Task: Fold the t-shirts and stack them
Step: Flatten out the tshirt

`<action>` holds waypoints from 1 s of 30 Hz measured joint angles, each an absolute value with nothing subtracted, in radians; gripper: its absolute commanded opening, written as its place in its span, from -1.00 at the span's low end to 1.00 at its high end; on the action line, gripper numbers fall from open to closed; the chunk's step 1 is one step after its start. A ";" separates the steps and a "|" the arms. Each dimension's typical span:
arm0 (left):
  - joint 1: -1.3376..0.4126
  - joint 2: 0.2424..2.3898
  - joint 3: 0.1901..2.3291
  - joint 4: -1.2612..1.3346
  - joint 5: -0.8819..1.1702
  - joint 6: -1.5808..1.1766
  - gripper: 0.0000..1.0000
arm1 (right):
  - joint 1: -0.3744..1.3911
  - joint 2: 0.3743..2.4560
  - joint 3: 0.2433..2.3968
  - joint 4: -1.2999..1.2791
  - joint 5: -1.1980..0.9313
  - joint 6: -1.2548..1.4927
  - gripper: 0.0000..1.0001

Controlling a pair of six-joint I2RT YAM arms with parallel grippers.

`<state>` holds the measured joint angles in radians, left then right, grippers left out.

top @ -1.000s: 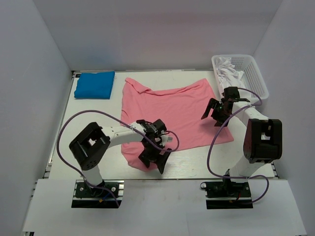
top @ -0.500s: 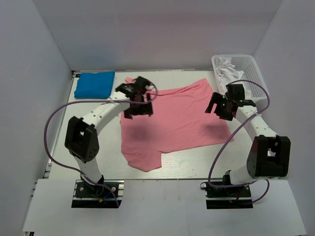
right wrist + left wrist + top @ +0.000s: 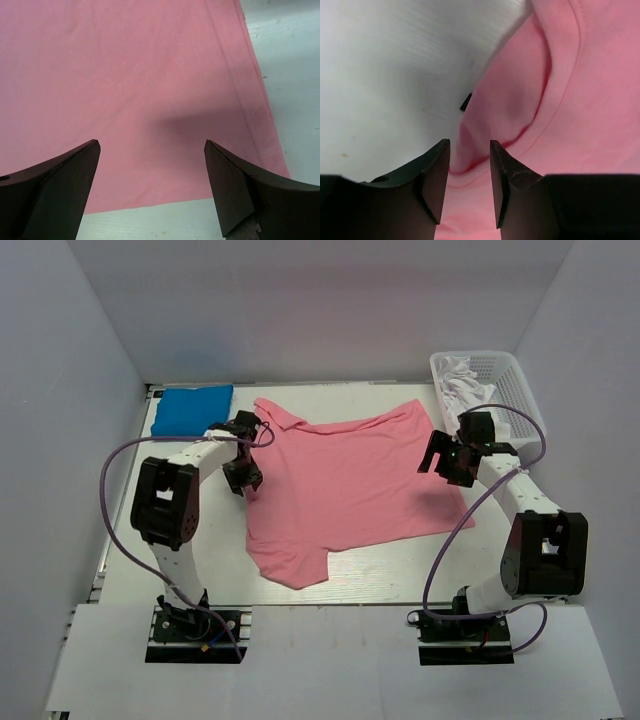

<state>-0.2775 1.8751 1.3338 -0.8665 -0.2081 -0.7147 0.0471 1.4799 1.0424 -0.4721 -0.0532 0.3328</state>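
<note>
Where the pink t-shirt (image 3: pixel 350 480) bunches, the left tool (image 3: pixel 469 144) straddles it.

Inventory, non-task items, placed relative to table.

1. Table (image 3: pixel 385 565): white top, faint grain, few small specks.
2. Basket (image 3: pixel 523 405): white plastic, rectangular, lattice walls; stands on table at far right corner.
3. Cloth (image 3: pixel 462 380): white, crumpled, lying inside basket toward its left end.
4. Walls (image 3: pixel 320 310): plain pale grey, rising along table's left, far and right edges.
5. Panel (image 3: pixel 330 660): white flat strip along table's near edge.
6. Fleck (image 3: pixel 465 101): small, black, on table top; possibly tag or scrap, too small to tell.
</note>
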 measured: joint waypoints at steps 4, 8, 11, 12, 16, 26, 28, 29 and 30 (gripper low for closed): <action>-0.274 1.931 1.322 -0.830 -0.183 -0.720 0.09 | 0.047 1.480 1.042 -0.473 -0.039 0.332 0.81; -0.270 1.931 1.320 -0.828 -0.176 -0.727 0.08 | 0.047 1.480 1.042 -0.474 -0.027 0.332 0.81; -0.268 1.928 1.312 -0.816 -0.171 -0.738 -0.51 | 0.047 1.480 1.042 -0.475 -0.026 0.332 0.81; -0.268 1.924 1.307 -0.806 -0.171 -0.745 -0.74 | 0.047 1.480 1.042 -0.475 -0.025 0.332 0.81; -0.269 1.918 1.303 -0.802 -0.170 -0.741 -1.00 | 0.047 1.480 1.042 -0.475 -0.025 0.332 0.81; -0.356 1.975 1.567 -0.950 -0.190 -0.761 -1.00 | 0.047 1.480 1.042 -0.476 -0.024 0.329 0.81; -0.397 1.999 1.633 -0.979 -0.191 -0.768 -1.00 | 0.047 1.480 1.042 -0.476 -0.022 0.329 0.81; -0.420 2.017 1.673 -0.994 -0.191 -0.772 -1.00 | 0.047 1.480 1.042 -0.476 -0.021 0.329 0.81; -0.444 2.042 1.715 -1.004 -0.187 -0.775 -1.00 | 0.047 1.480 1.042 -0.476 -0.021 0.329 0.81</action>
<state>-0.4438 2.0422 1.7153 -1.0042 -0.1867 -0.7750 0.0471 1.4799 1.0420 -0.4763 -0.0212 0.3290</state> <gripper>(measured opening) 0.019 0.904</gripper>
